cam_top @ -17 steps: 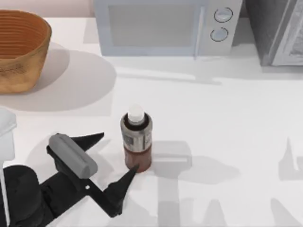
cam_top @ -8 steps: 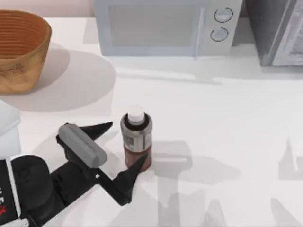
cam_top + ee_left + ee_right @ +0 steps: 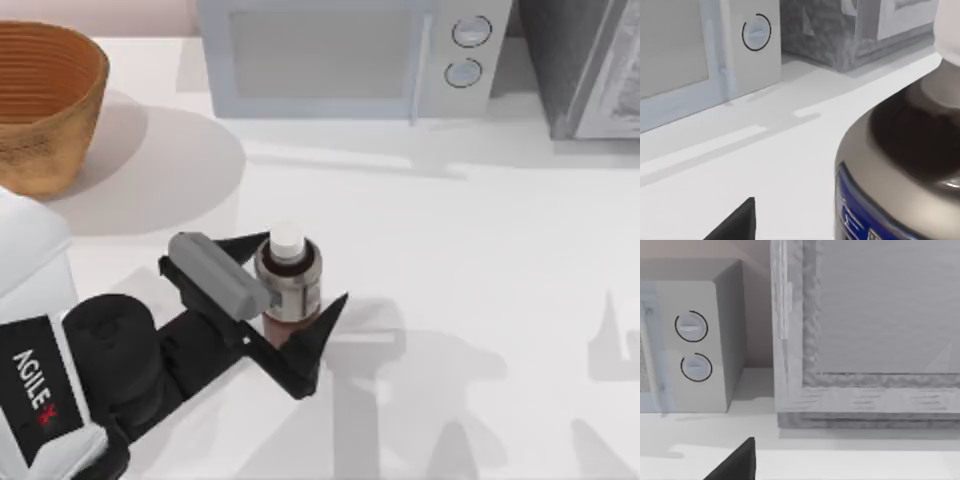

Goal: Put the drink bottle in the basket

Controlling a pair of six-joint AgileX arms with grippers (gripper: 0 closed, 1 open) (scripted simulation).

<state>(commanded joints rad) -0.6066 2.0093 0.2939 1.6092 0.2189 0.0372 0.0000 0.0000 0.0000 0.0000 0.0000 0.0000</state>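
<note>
Straddling the one small drink bottle, your left gripper has its two black fingers spread apart, one tip just behind the bottle toward the microwave, the other in front of it on its right; you cannot tell from above whether either touches. The bottle stands upright on the white table, near the middle and a little left, with a white cap, a grey-silver label band and reddish-brown liquid below. In the left wrist view its shoulder looms close, one dark fingertip beside it. One round tan-orange wicker basket sits well apart at the far left corner. One pale grey microwave with two round dials stands along the back, one grey cabinet beside it on the right. The right wrist view looks at these two from your right arm, with one dark fingertip at its edge.
</note>
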